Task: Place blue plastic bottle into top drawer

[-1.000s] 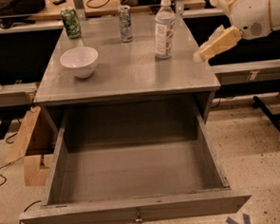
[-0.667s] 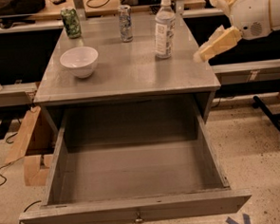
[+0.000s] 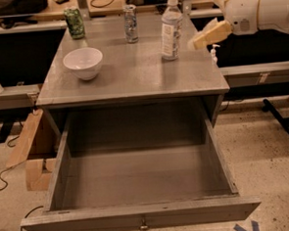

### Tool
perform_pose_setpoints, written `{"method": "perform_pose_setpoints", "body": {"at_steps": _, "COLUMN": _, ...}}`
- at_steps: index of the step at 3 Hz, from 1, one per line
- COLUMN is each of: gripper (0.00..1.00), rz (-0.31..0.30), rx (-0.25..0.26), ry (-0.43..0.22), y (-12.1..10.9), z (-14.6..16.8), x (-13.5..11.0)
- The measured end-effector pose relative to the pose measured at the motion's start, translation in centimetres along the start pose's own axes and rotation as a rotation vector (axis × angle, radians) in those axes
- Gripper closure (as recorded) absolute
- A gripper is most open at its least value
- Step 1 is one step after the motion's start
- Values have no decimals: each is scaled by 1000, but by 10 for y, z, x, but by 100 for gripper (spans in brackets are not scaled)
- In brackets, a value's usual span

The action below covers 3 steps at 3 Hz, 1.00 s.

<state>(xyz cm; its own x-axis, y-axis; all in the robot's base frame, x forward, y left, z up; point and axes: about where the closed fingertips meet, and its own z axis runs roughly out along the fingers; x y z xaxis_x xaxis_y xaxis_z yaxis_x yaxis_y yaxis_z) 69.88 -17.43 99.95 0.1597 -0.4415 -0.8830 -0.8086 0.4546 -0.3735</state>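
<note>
On the grey table [image 3: 132, 79], the green can [image 3: 74, 22] stands at the back left corner, with a white bowl [image 3: 83, 63] just in front of it. The silver patterned can [image 3: 130, 23] stands at the back centre. The blue plastic bottle [image 3: 171, 28] is upright toward the table's back right. The gripper [image 3: 203, 19] hangs just off the right edge – fingers spread wide, holding nothing, near the bottle but apart from it. Under the tabletop the top drawer [image 3: 141, 216] is pulled fully out.
</note>
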Motion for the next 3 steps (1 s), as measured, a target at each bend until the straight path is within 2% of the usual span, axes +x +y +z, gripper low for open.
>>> {"method": "perform_pose_setpoints", "body": {"at_steps": 1, "gripper": 0, "rz": 72, "rx": 67, "ry": -70, "y": -43, "z": 32, "x": 7}}
{"method": "perform_pose_setpoints", "body": {"at_steps": 2, "gripper": 0, "rz": 155, "rx": 132, "ry": -109, "y": -72, "z": 59, "x": 22}}
{"method": "perform_pose_setpoints", "body": {"at_steps": 3, "gripper": 0, "rz": 268, "rx": 185, "ry": -118, "y": -89, "z": 79, "x": 41}}
